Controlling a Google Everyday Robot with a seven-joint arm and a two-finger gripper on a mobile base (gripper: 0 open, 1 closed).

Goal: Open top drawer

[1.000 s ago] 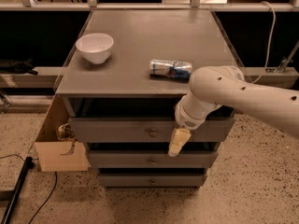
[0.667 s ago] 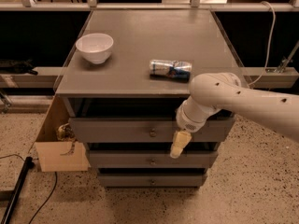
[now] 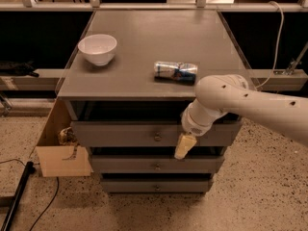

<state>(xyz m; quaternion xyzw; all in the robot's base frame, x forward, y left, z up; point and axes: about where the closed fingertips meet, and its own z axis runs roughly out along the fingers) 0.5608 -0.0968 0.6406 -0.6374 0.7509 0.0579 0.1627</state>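
Note:
The top drawer is the wide grey front just under the table top, with a small round metal knob at its centre. Its front stands a little forward of the dark gap below the table top. My gripper hangs cream-coloured from the white arm, pointing down in front of the drawer's right half. It is a short way right of the knob and slightly below it, over the drawer's lower edge. It is not on the knob.
Two shorter grey drawers sit below. On the grey table top stand a white bowl and a can lying on its side. A cardboard box stands at the left. A black cable lies on the floor.
The arm's elbow has sunk slightly and come a little forward. The gripper stays in nearly the same place right of the knob. The drawer has not moved.

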